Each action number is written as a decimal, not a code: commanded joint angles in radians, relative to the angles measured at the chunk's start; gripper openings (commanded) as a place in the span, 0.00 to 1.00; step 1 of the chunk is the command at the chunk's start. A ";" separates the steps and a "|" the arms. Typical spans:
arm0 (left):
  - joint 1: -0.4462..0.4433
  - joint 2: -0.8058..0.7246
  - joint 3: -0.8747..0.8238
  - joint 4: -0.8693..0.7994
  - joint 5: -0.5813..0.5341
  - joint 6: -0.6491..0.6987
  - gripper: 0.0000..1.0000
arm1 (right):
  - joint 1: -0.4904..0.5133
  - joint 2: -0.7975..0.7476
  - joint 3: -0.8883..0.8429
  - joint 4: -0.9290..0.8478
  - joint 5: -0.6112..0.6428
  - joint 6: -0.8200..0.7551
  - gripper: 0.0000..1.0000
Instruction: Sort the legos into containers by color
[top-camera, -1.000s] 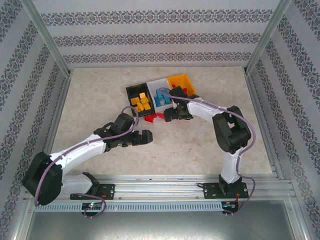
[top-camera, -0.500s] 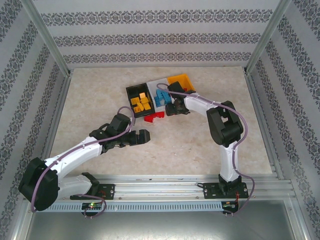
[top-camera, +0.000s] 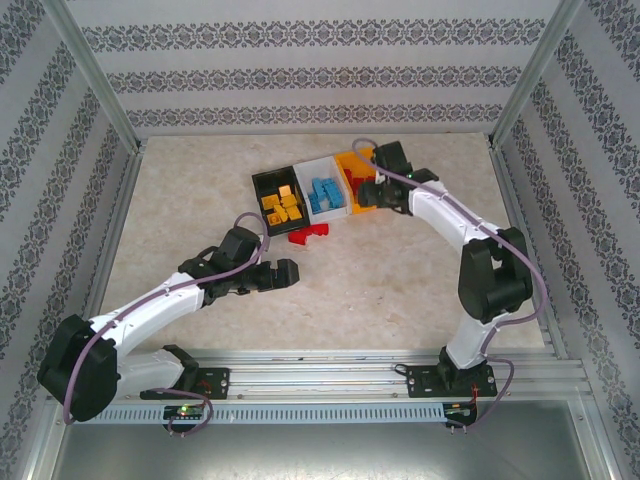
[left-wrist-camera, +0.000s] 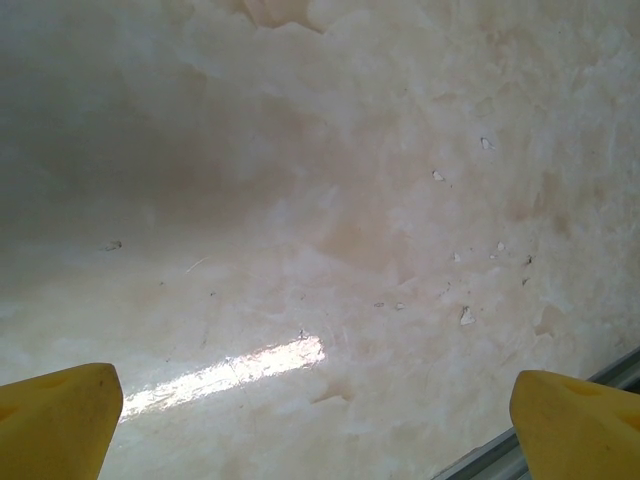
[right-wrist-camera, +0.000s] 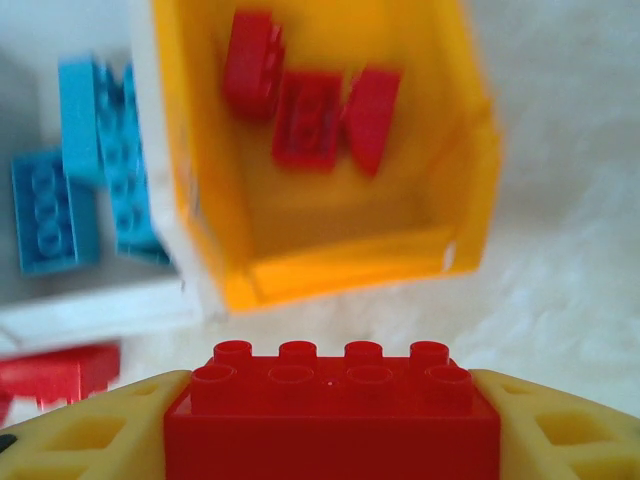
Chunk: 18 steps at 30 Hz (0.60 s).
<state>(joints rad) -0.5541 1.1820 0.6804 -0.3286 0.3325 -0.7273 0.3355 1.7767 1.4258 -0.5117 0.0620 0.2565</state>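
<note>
I see left hand (top-camera: 281, 272) spread wide, gripping nothing, over marbled tabletop (top-camera: 390, 290). Black bin (top-camera: 258, 188) has yellow legos (top-camera: 283, 205), white bin (top-camera: 322, 162) blue legos (top-camera: 323, 194). Loose red legos (top-camera: 310, 234) lie in front. Right hand (right-wrist-camera: 332, 445) pinches red lego (right-wrist-camera: 330, 400) near orange-yellow bin (right-wrist-camera: 330, 262), which contains three red legos (right-wrist-camera: 310, 115). Patterned walls (top-camera: 300, 70) surround.

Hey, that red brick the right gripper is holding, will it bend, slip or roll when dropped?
The red brick looks like rigid moulded plastic, so probably stiff. Its smooth, flat sides could slip between the yellow fingers. Boxy and studded, it likely won't roll in the orange-yellow bin.
</note>
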 joint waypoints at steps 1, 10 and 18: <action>0.011 -0.003 -0.019 0.001 0.008 0.013 1.00 | -0.024 0.084 0.111 -0.022 0.029 0.015 0.52; 0.016 -0.045 -0.042 -0.038 -0.011 0.013 1.00 | -0.061 0.222 0.306 -0.036 -0.019 0.056 0.80; 0.024 0.005 -0.038 0.020 0.017 0.015 1.00 | -0.042 -0.120 -0.186 0.131 -0.109 0.151 0.81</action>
<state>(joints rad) -0.5407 1.1687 0.6476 -0.3325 0.3367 -0.7269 0.2756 1.7790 1.3369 -0.4515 0.0147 0.3553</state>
